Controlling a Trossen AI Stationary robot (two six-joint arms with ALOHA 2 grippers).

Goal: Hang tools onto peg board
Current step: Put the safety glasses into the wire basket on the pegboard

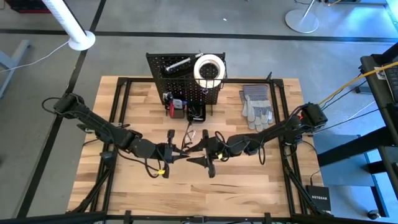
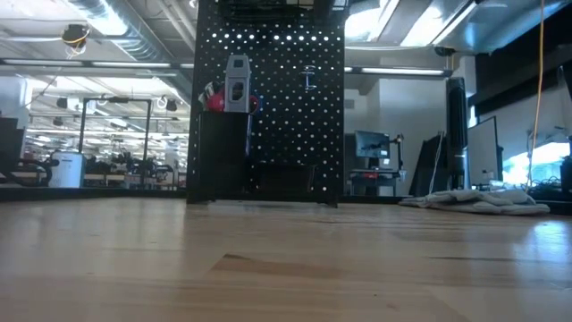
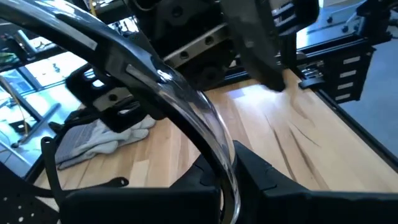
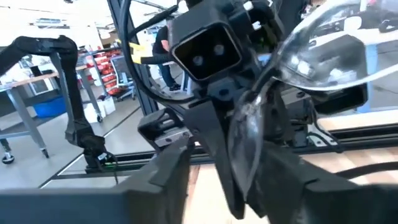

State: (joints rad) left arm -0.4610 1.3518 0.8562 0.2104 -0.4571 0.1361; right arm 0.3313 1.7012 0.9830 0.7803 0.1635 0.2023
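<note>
Holding a pair of clear safety glasses (image 3: 186,106) above the middle of the table (image 1: 249,180), the left gripper (image 1: 176,151) has its jaws together on the lens, which passes between its fingers (image 3: 273,180) in the left wrist view. The right gripper (image 1: 200,146) faces it from the other side, very near; its jaws stand apart with the transparent lens between them, and I cannot tell if the pads touch it. The peg board (image 1: 180,74) stands at the far edge of the table, well apart from both grippers, with the white tape roll (image 1: 209,67) in its wire basket (image 1: 219,79) and red-handled tools (image 1: 173,104) in a small bin at the bottom. Grey work gloves (image 1: 256,106) lie beside the board. I judge that the glasses are light, but the lens is smooth and slippery, it can scratch, and the thin side arms bend easily. A better place to take them is the black frame or the bridge, with a soft grip, so one side arm stays free to go over a peg.
</note>
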